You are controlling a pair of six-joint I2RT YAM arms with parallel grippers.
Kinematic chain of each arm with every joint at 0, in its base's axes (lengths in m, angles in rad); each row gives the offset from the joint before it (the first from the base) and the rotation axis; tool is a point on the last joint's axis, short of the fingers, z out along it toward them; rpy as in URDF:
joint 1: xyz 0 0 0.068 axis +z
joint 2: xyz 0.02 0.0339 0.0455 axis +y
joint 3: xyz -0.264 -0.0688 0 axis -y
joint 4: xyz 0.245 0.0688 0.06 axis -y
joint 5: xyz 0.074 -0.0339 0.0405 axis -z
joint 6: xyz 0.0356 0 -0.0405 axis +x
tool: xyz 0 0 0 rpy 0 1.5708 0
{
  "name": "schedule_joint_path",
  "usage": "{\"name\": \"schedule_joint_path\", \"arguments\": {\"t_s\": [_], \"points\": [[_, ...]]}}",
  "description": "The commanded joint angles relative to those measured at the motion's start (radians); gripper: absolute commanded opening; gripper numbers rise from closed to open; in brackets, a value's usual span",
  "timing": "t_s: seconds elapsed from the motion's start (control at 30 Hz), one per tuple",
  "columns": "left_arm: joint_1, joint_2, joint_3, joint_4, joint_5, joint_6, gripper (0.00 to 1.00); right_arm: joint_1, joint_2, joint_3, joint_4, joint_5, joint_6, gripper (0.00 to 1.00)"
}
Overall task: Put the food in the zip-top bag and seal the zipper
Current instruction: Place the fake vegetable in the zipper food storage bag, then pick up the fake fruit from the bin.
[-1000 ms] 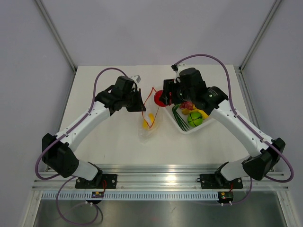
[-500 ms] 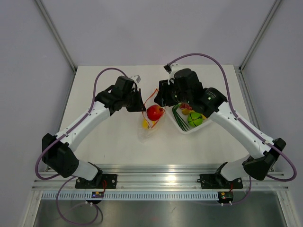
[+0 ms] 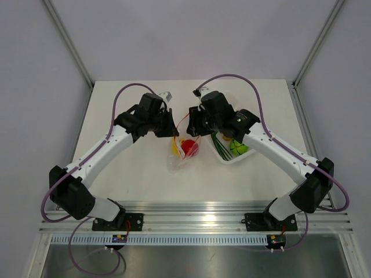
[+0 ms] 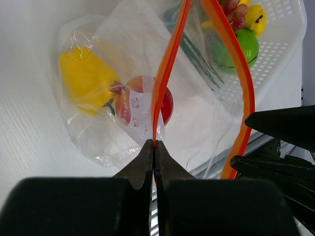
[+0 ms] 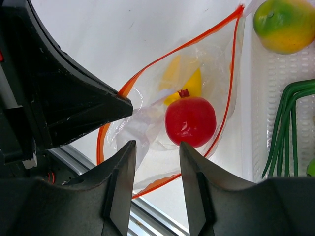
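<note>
The clear zip-top bag [image 3: 181,156] lies mid-table with its mouth held up and spread. My left gripper [image 4: 155,145] is shut on one side of the orange-red zipper [image 4: 167,73]. From above, the left gripper [image 3: 174,132] sits at the bag's mouth. Inside the bag lie a red round fruit [image 5: 190,120] and a yellow pepper [image 4: 86,78]. My right gripper [image 5: 157,145] hovers over the mouth, open, with nothing between its fingers. In the top view the right gripper [image 3: 194,128] faces the left one.
A white tray [image 3: 232,160] stands right of the bag. It holds a green round fruit [image 3: 239,147], green stalks [image 5: 285,123], a mango [image 5: 283,24] and small yellow and purple pieces [image 4: 246,14]. The table's near rail runs below.
The red fruit has gone from the right gripper at the bag's mouth down into the bag. The right gripper moved left over the mouth. The left gripper kept its hold.
</note>
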Motion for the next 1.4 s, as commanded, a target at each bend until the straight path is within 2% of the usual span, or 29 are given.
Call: {"name": "schedule_joint_path", "arguments": {"t_s": [0.0,0.1,0.23,0.33,0.5,0.63,0.77,0.97,1.07,1.13,1.37], "points": [[0.005,-0.036,-0.002,0.046,0.016,0.000,0.00,0.007,-0.035,0.006,0.041,0.056,0.011,0.48],[0.005,-0.042,0.009,0.026,0.001,0.006,0.00,0.006,-0.058,0.005,0.032,0.135,0.005,0.54],[0.005,-0.047,0.027,-0.006,-0.042,0.025,0.00,-0.032,-0.078,0.006,0.009,0.202,-0.001,0.74],[0.006,-0.050,0.041,-0.032,-0.072,0.033,0.00,-0.077,-0.106,-0.024,0.036,0.222,0.014,0.81],[0.006,-0.056,0.081,-0.078,-0.122,0.043,0.00,-0.169,-0.106,-0.066,0.055,0.204,0.028,0.85],[0.006,-0.053,0.122,-0.114,-0.161,0.060,0.00,-0.241,0.005,-0.044,0.057,0.144,-0.062,0.86],[0.006,-0.049,0.142,-0.125,-0.164,0.065,0.00,-0.275,0.142,0.017,0.073,0.212,-0.151,0.86],[0.006,-0.047,0.136,-0.123,-0.158,0.071,0.00,-0.293,0.280,0.028,0.230,0.295,-0.360,0.88],[0.006,-0.046,0.134,-0.123,-0.156,0.077,0.00,-0.295,0.328,-0.004,0.319,0.280,-0.564,0.89],[0.006,-0.046,0.133,-0.123,-0.154,0.079,0.00,-0.299,0.337,-0.023,0.391,0.273,-0.615,0.89],[0.006,-0.044,0.130,-0.125,-0.154,0.091,0.00,-0.347,0.469,0.084,0.324,0.125,-0.820,0.87]]}}
